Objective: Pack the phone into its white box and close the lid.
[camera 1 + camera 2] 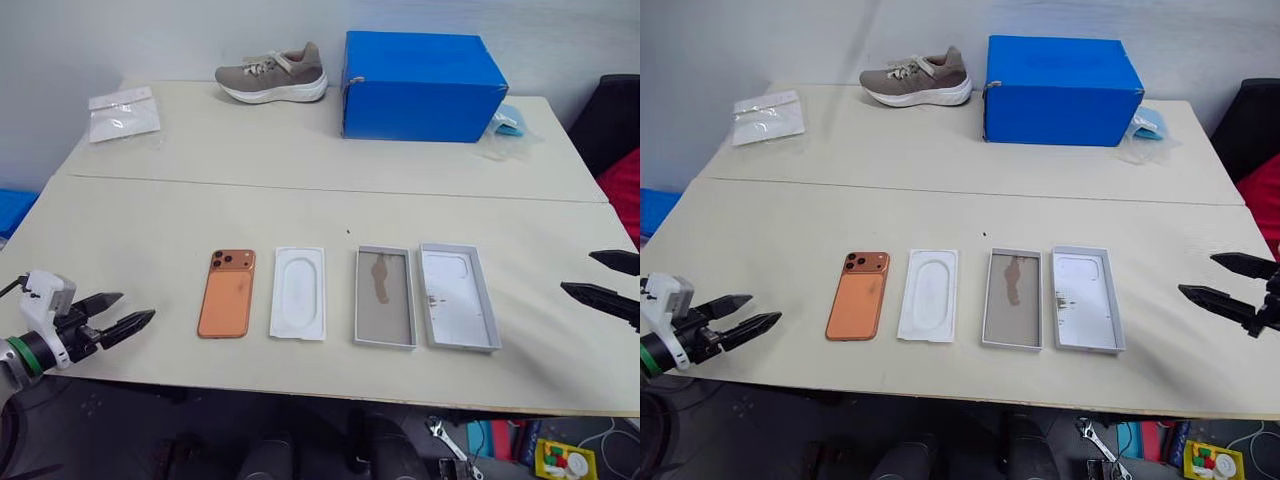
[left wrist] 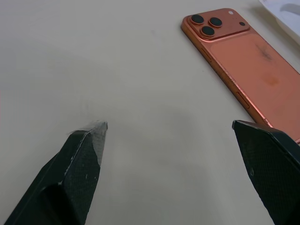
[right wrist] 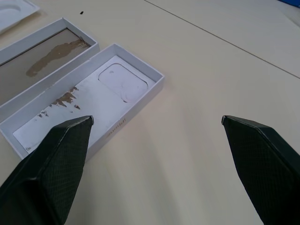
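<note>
1. Four flat items lie in a row near the front edge of a pale beige table (image 1: 300, 190), all apart from one another.
2. From the robot's left, the row begins with the phone (image 1: 227, 292), lying back up with its camera block at the far end.
3. Beside it is a white moulded insert (image 1: 299, 292) with an oval recess.
4. Next comes the white box (image 1: 385, 296), open, with a brown smudge on its grey floor.
5. Last, close beside the box on its right, the lid (image 1: 458, 296) rests inside up, showing a faint phone outline and small brownish marks.
6. A thin seam crosses the tabletop from side to side, between the row and the things at the back.
7. On the far part stand a large blue box (image 1: 421, 86), a grey-brown sneaker (image 1: 272, 73) with a white sole to its left, and a clear plastic bag (image 1: 123, 113) near the far left corner.
8. A plain light wall rises behind the table.
9. At the table's front left, the left gripper (image 1: 125, 312) hovers with fingers spread and empty, well left of the phone.
10. At the right edge, the right gripper (image 1: 600, 275) hangs equally wide and empty, to the right of the lid.
</note>
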### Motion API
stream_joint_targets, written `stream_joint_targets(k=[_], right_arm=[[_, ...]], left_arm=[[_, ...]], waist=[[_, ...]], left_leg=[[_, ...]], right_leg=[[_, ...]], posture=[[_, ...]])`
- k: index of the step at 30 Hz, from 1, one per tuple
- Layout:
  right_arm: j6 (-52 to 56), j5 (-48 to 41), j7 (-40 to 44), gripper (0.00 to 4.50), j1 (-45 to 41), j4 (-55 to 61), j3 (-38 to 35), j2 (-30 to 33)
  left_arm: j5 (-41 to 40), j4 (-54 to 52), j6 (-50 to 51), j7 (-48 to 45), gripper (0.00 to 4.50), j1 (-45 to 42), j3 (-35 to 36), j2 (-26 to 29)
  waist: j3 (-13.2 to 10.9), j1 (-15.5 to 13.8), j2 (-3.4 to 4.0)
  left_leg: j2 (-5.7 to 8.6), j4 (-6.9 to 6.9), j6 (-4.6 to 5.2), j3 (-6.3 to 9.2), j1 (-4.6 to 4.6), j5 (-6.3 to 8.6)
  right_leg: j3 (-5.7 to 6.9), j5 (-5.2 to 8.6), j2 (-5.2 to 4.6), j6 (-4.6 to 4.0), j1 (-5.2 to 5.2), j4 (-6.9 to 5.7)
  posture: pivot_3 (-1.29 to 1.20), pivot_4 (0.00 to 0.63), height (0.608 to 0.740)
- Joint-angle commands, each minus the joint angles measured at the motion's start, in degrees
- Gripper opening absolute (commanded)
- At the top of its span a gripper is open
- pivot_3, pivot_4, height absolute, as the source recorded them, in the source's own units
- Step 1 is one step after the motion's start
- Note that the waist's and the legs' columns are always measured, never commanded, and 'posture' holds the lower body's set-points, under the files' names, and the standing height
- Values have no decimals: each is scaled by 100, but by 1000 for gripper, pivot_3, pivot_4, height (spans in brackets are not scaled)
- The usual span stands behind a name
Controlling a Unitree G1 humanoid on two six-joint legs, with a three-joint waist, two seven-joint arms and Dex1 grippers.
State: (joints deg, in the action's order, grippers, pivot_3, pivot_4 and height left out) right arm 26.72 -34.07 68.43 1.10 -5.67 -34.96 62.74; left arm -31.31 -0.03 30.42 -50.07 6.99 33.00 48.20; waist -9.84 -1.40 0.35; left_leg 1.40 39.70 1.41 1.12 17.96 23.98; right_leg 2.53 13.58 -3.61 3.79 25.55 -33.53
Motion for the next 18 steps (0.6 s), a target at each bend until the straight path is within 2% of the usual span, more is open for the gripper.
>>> stream_joint_targets(k=[1,18], right_arm=[[45,-19,2,4500,-40,155,-18,-23],[246,-11,-109,4500,105,515,-198,-26]], left_arm=[[-69,-202,-138,-44,4476,-13,151,4],[43,-248,14,105,4476,-88,-151,21]], waist=[[0,0,0],[0,8,0]], left_leg=[[0,0,0,0,1,0],[0,0,0,-1,0,0]], right_leg=[[0,0,0,0,0,1],[1,-1,1,2,0,-2]], posture=[[0,150,740],[0,150,740]])
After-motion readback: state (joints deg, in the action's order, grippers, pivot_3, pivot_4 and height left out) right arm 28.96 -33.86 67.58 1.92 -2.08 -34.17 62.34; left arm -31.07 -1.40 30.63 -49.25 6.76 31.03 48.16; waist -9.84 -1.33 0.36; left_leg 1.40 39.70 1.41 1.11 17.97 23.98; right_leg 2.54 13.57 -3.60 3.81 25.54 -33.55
